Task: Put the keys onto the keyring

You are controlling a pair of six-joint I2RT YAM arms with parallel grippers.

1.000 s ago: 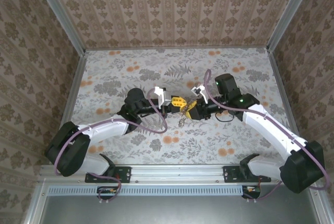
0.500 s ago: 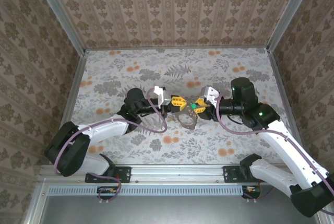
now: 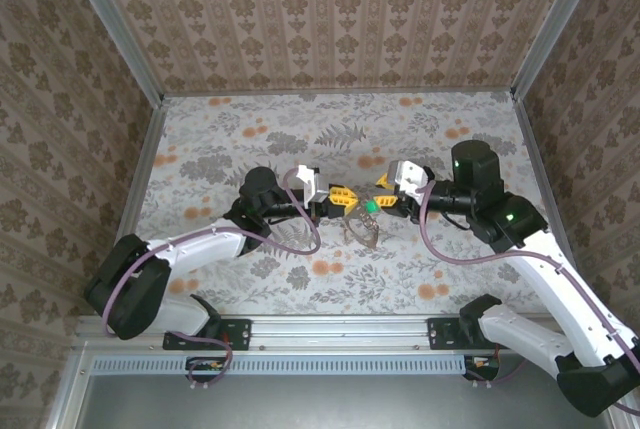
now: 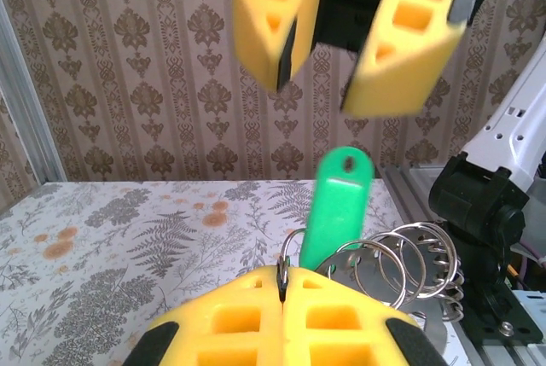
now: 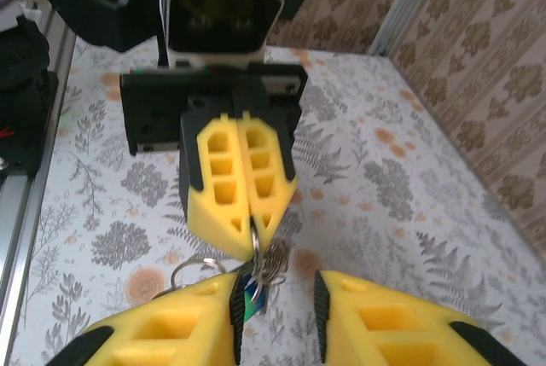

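Note:
My left gripper (image 4: 283, 285) is shut on a thin metal keyring (image 4: 296, 245), pinching its wire between the yellow pads. A green-headed key (image 4: 335, 204) stands up from that ring, beside several silvery ring coils (image 4: 401, 264). My right gripper (image 4: 317, 93) faces it, open, a short way off. From the right wrist, my right gripper (image 5: 277, 302) is open, and the green key (image 5: 253, 293) is just beyond its left fingertip, not clamped. The left gripper (image 5: 253, 234) holds the ring coils (image 5: 275, 259) just above. From above, the green key (image 3: 371, 205) sits between both grippers and the loop (image 3: 362, 231) hangs below.
The floral table (image 3: 250, 139) stretches behind and to the sides of the grippers. Patterned walls close in the left, back and right, with metal corner posts (image 3: 110, 24). The arm bases stand on the rail (image 3: 330, 334) at the near edge.
The right arm has swung out to the right and its gripper has drawn back slightly from the left one, leaving the green key showing between them. The left arm has stayed put.

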